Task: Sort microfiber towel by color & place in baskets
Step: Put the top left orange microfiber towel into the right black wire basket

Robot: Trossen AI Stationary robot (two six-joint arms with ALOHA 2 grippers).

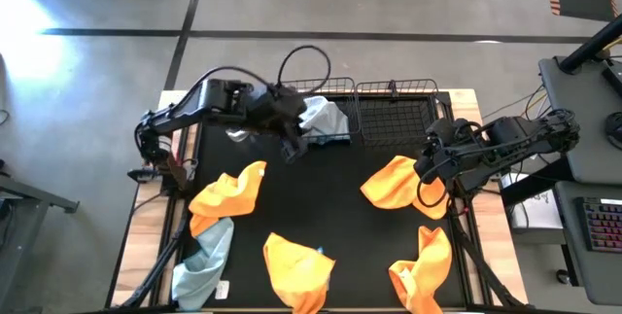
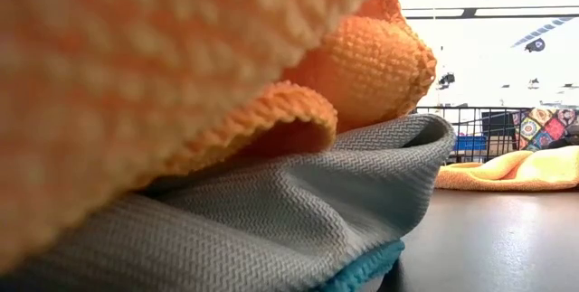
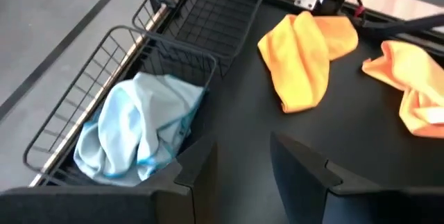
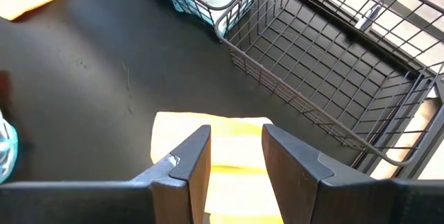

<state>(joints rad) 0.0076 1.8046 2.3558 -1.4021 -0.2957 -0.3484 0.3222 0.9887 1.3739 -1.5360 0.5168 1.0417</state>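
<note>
One blue-grey towel basketed, orange ones spread on the table

Left gripper (image 1: pixel 294 147) hangs with fingers apart and empty just in front of the left basket (image 3: pixel 83 89) — a blue-grey towel (image 3: pixel 139 134) lies inside. Right gripper (image 4: pixel 234 156), fingers apart, hovers over an orange towel (image 4: pixel 232 137) — the empty right basket (image 4: pixel 333 71) sits just beyond.

A black surface (image 1: pixel 330 188) carries two wire baskets (image 1: pixel 394 110) at its far edge, four orange towels (image 1: pixel 228 192) and two blue-grey towels (image 1: pixel 204 256).
</note>
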